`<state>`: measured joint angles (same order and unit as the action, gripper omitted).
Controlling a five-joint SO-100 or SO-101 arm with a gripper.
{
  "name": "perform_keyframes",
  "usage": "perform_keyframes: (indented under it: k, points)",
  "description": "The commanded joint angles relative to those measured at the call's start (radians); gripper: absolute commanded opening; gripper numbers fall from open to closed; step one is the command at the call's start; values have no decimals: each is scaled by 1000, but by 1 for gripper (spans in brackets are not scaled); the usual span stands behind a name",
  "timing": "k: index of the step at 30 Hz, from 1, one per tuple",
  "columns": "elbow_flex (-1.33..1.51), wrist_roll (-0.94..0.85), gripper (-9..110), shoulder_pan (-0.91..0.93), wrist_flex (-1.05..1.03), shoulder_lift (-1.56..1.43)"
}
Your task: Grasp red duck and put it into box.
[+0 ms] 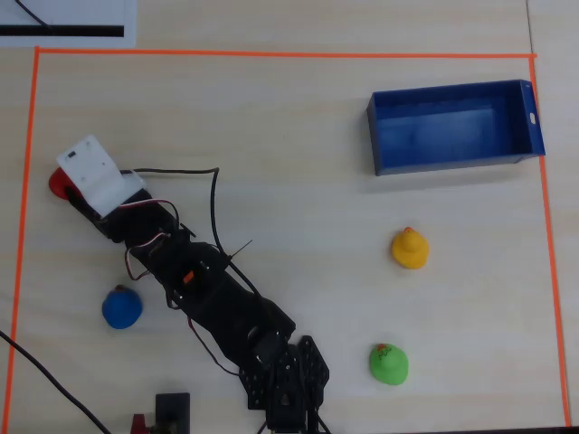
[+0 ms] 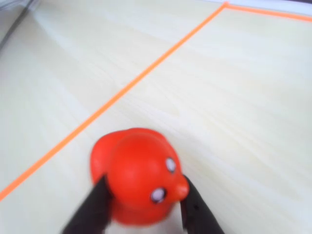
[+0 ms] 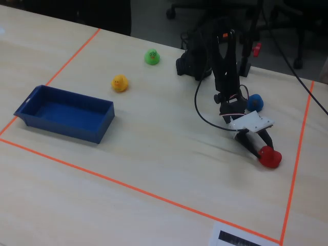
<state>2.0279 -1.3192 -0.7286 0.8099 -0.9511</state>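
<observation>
The gripper (image 2: 144, 204) has its two dark fingers (image 2: 92, 207) pressed against either side of the red duck (image 2: 136, 175), apparently clamped on it, though the wrist view is blurred. The duck sits on the table (image 3: 154, 154) near the orange tape line (image 3: 294, 169), well apart from the box (image 3: 64, 115).

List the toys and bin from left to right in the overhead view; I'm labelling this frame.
red duck → blue duck → green duck → yellow duck → box.
</observation>
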Motion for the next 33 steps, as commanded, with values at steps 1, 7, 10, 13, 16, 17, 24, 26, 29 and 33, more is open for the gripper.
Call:
perform_keyframes:
  k: [1,7,10,13,16,17,24,26,29,33]
  points:
    - [-14,-14,0,37,-5,-31]
    - [-9,-57,0,69,-51,-63]
    - [32,-67,0,94,-66,-129]
    - [60,-26,0,149,-192,-310]
    - [-17,43,0,242,-479,-538]
    - [-66,61,0,279,-591,-603]
    - [-483,127,0,589,-1373,-841]
    - [-568,132,0,718,-1502,-857]
    - [-664,121,0,923,-1631,-839]
    - [-701,75,0,1147,-1655,-741]
